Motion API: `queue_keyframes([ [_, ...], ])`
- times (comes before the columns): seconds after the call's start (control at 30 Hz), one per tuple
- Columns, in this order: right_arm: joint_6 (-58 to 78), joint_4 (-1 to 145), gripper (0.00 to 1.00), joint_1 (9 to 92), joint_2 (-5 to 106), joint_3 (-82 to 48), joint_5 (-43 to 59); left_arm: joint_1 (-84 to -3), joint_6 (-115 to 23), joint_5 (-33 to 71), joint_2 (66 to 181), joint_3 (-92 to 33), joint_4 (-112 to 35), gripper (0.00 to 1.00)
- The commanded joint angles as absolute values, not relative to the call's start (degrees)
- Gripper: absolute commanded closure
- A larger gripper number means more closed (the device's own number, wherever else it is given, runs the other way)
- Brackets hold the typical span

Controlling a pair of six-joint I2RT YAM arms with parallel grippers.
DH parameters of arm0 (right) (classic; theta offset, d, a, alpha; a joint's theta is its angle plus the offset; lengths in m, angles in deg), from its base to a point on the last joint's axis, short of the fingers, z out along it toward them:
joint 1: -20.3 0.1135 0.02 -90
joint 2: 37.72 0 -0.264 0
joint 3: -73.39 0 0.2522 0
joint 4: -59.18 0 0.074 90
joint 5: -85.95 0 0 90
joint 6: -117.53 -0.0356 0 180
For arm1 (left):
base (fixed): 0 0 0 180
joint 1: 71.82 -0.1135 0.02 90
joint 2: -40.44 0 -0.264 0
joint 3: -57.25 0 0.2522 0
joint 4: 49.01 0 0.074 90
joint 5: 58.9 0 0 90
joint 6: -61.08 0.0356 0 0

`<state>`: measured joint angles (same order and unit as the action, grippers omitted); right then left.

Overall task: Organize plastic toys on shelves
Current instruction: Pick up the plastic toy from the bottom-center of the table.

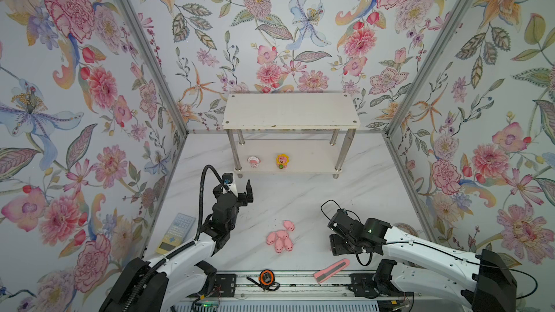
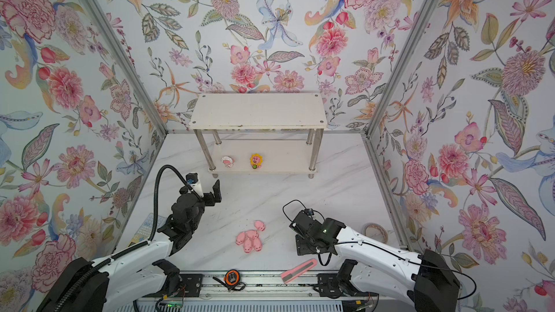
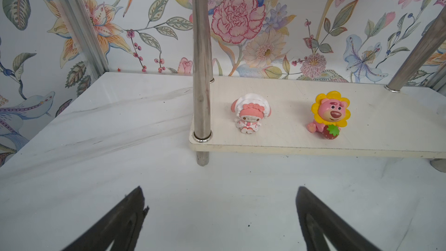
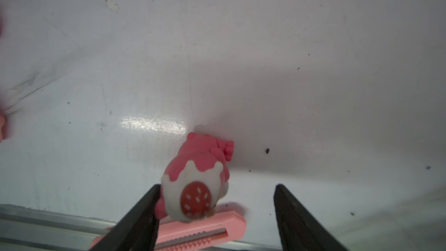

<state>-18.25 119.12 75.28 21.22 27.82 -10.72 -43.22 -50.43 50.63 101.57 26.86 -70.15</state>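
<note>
Picking up the small red-pink plastic figurine lying on the white marble surface near the flat pink bar. Right hand spread, holding nothing, figurine nearer one side: centre first, squeeze gently, then carry to white chrome-legged shelves.

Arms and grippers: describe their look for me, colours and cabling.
Left arm and right arm: white shells, black joints. Left gripper and right gripper have black pointed fingers. A ribbed black conduit serves the left, a thin black cable the right.
</note>
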Motion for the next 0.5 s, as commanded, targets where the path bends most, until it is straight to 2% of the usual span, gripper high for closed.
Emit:
queue_keyframes([
  [0.0, -19.6, 112.9, 0.38, 74.5, 22.7, 30.3, -9.2, -43.6, -51.1, 49.9, 102.2, 27.1, -72.2, 0.02],
  [0.2, -16.5, 106.5, 0.58, 71.7, 26.1, 31.2, -7.9, -43.6, -50.6, 50.2, 102.6, 26.5, -71.6, 0.02],
  [0.3, -15.6, 104.3, 0.59, 69.7, 27.8, 30.7, -6.3, -43.6, -50.4, 50.6, 102.3, 26.5, -71.3, 0.02],
  [0.37, -15.7, 103.2, 0.54, 68.7, 28.6, 30.4, -5.1, -43.6, -50.4, 50.8, 102.1, 26.4, -71.0, 0.02],
  [0.47, -16.9, 102.2, 0.31, 67.9, 29.1, 30.1, -3.2, -43.6, -50.2, 51.2, 102.1, 26.3, -70.7, 0.02],
])
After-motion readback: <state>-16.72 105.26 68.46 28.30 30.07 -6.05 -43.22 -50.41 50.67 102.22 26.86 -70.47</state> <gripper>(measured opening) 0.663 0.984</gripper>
